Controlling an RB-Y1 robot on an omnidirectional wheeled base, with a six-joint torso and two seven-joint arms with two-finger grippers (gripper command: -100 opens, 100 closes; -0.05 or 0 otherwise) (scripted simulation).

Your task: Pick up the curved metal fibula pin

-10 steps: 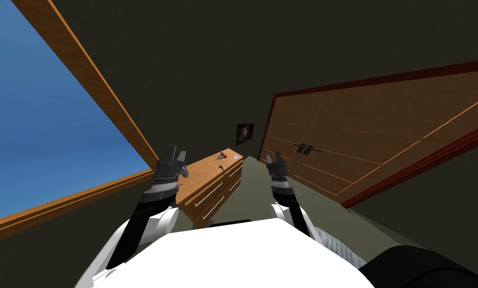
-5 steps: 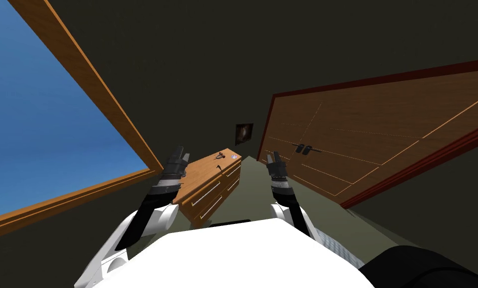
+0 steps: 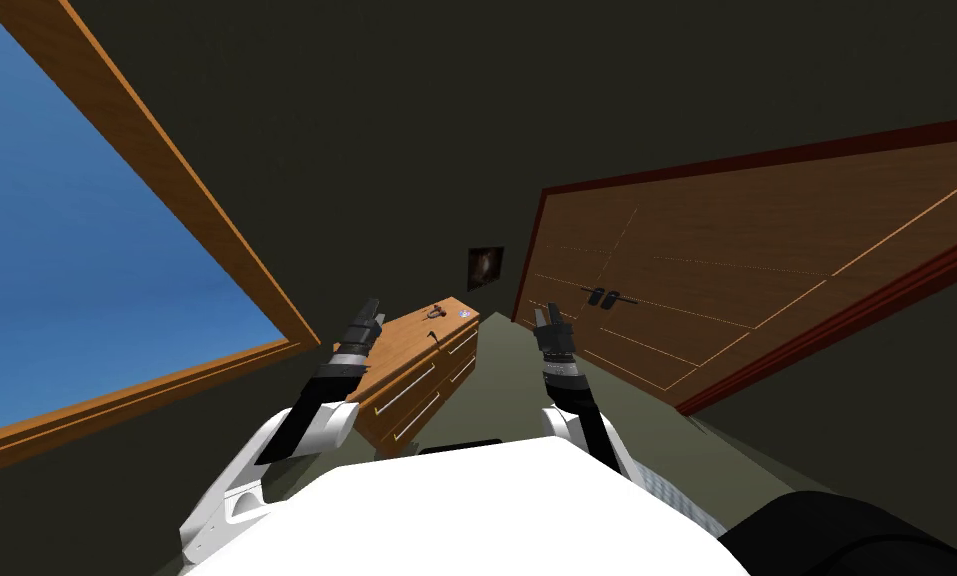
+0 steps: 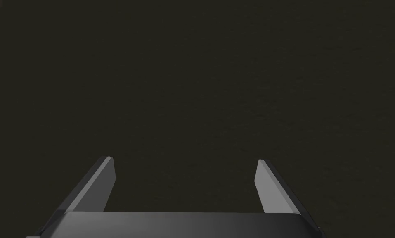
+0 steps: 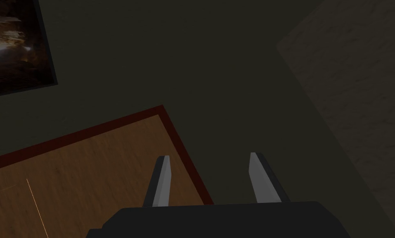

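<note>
Far left, a wood-framed window (image 3: 86, 250) shows blue. Left gripper (image 3: 369, 312) is raised by the near left edge of the wooden dresser (image 3: 406, 350). Its fingers (image 4: 101, 182) stand wide apart with nothing between them, facing a flat dark wall. We place the fibula pin (image 3: 434, 311), a small curved grey piece, near the far end of the dresser top, well apart from both grippers. A pale disc (image 3: 465, 315) lies just beside it at the far right corner. Right gripper (image 3: 548, 316) is raised between the dresser and the wooden double door (image 3: 726, 290), fingers (image 5: 161, 182) parted, empty.
</note>
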